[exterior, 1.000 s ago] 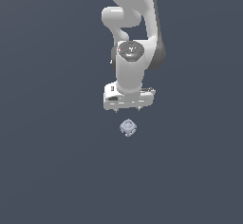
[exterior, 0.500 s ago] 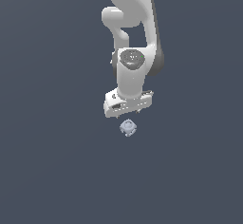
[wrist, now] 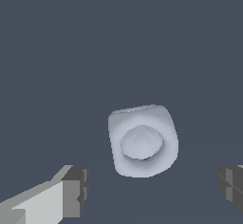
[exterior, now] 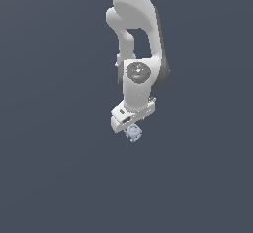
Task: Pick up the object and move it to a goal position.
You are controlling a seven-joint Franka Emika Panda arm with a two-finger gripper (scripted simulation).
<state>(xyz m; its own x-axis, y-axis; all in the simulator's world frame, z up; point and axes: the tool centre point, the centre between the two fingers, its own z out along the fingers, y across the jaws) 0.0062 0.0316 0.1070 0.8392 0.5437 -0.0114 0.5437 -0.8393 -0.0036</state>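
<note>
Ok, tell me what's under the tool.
The pale knobbly lump lies on the dark grey floor, between the open tool's fingers. The floor beneath the lump is bare.

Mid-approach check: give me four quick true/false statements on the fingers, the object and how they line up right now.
1. The fingers are spread apart. True.
2. The object is clamped between the fingers. False: it sits free, with gaps to both.
3. In the wrist view, the object lies between the two fingers' lines. True.
4. In the exterior view, the gripper is far from the object. False: it hangs directly over it.
</note>
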